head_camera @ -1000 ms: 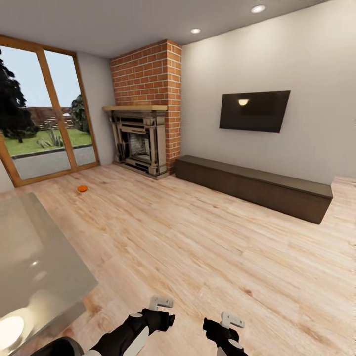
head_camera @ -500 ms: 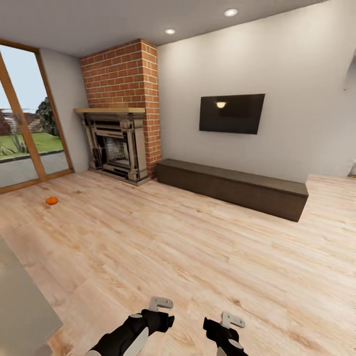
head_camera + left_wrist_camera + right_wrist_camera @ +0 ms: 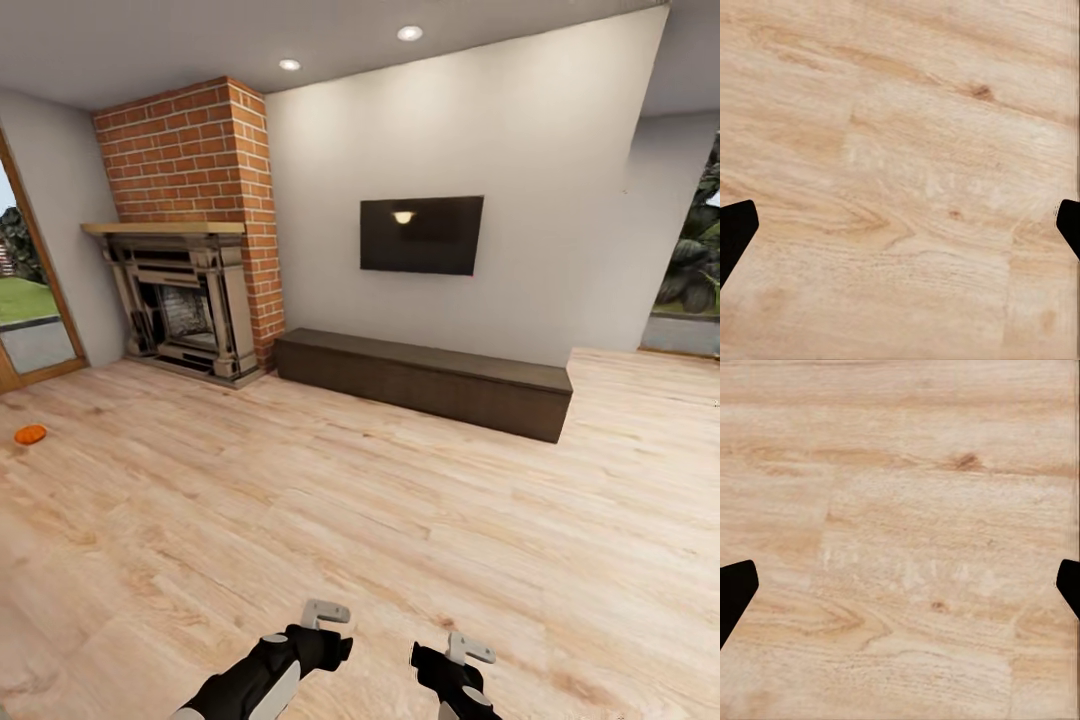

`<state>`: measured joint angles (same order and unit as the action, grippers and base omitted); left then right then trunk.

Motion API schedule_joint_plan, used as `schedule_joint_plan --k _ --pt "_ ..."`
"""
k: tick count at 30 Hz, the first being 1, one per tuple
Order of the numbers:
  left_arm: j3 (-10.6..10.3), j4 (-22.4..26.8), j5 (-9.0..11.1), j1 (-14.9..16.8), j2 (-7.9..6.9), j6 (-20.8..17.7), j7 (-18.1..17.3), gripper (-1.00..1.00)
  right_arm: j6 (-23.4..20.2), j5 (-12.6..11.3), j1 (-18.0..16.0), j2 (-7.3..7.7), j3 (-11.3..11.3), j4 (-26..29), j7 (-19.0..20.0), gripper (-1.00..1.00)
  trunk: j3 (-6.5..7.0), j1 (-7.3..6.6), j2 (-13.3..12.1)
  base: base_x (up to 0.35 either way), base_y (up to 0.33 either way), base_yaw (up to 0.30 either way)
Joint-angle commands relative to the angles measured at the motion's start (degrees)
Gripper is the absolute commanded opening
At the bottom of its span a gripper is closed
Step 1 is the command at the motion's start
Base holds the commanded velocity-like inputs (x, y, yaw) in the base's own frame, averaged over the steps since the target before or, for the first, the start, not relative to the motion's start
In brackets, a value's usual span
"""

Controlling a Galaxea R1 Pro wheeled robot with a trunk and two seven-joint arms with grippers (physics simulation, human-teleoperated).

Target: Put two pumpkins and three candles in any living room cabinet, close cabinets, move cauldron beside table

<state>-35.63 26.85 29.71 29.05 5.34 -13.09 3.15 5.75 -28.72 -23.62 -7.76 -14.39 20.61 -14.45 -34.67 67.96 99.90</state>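
Pumpkin [image 3: 30, 434], one small orange one, lies on the wooden floor [image 3: 380, 520] well out from the brick fireplace [image 3: 185, 310], on the side away from the cabinet and near a glass door frame. Just beside the fireplace on its other side, my cabinet [image 3: 425, 382], long, low and dark brown, runs along the pale wall with all its fronts shut flat, and a dark television [image 3: 421, 234] hangs on the wall above it. Beyond the cabinet's far end, well away from the fireplace, a window shows greenery. My left pincer [image 3: 325, 612] and right pincer [image 3: 468, 648] hang low over bare floor, far from the fireplace and cabinet. In each wrist view the dark fingertips [image 3: 736, 232] [image 3: 736, 589] sit at opposite edges with floorboards between them, so both pincers are spread wide and hold nothing.
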Motion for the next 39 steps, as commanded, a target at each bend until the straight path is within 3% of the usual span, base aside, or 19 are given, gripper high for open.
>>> schedule_joint_plan --k 1,7,25,29,33,39 --pt "-0.31 0.12 0.52 0.04 -0.06 -0.18 0.31 1.00 0.31 -0.90 -0.07 0.04 -0.47 -0.04 -0.32 1.00 0.00 0.00 0.03 0.008 -0.005 -0.247" --pt "-0.23 0.13 0.52 0.04 -0.06 -0.18 0.29 1.00 0.31 -2.96 -0.05 0.11 -0.54 -0.04 -0.24 1.00 0.30 0.00 0.03 0.002 -0.001 -0.247" --pt "0.08 0.06 0.92 0.04 -0.12 -0.15 0.40 1.00 0.23 -3.42 -0.05 0.15 -0.39 -0.11 -0.31 1.00 1.23 0.00 0.03 0.000 0.000 -0.247" --pt "0.24 -0.16 1.02 0.09 -0.22 -0.17 1.03 1.00 0.23 -6.26 -0.07 0.16 -0.39 -0.12 -0.32 1.00 1.44 0.00 0.03 0.000 0.000 -0.247" --pt "1.47 -0.28 1.10 0.12 -0.24 -0.18 5.79 1.00 0.16 -10.60 -0.03 -0.06 -0.45 -0.07 -0.34 1.00 1.64 0.00 0.03 0.000 0.000 -0.248" --pt "3.67 -0.30 1.13 0.13 -0.30 -0.03 10.78 1.00 0.14 -11.83 -0.03 -0.13 -0.40 -0.10 -0.50 1.00 1.78 0.00 0.03 0.000 0.000 -0.264"
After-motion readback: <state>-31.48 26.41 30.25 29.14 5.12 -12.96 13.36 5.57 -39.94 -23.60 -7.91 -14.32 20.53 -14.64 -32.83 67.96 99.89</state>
